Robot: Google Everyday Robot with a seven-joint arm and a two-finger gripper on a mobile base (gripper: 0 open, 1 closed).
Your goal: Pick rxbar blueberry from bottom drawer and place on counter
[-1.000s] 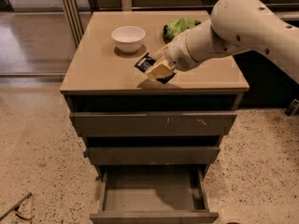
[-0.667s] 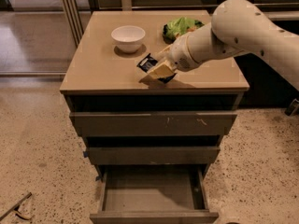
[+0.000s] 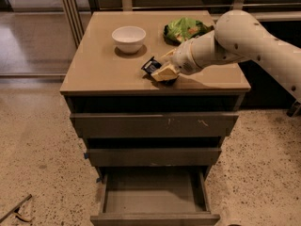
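The white arm [image 3: 244,36] reaches across from my right, and over the last second it has barely shifted, easing a little lower and toward the right. Its end effector [image 3: 162,72] now sits just above the front middle of the bench [image 3: 103,69], with its shadow tight underneath. The fingers are clamped on the rxbar blueberry [image 3: 150,65], whose dark wrapper sticks out to the left of them. The bar's free end looks as if it is at the surface, though I cannot tell whether it touches. I read this as the last of the lowering. The bar is out of the drawer and over its target, so what is left is to let go and back the arm away.

Around the rig is a speckled terrazzo floor [image 3: 37,145], with a glass partition and darker shelving behind. The drawer cabinet [image 3: 155,125] stands in the middle, its two upper drawers pushed in and their fronts scuffed. The bench is a smooth tan top with a faint sheen and looks flat enough to take a bar. The bottom drawer [image 3: 153,197] is pulled fully out, and nothing shows in its tray. A green snack bag [image 3: 183,29] lies at the back right, partly behind the arm. A white bowl [image 3: 129,38] stands back and to the left, near the bar but clear of it.
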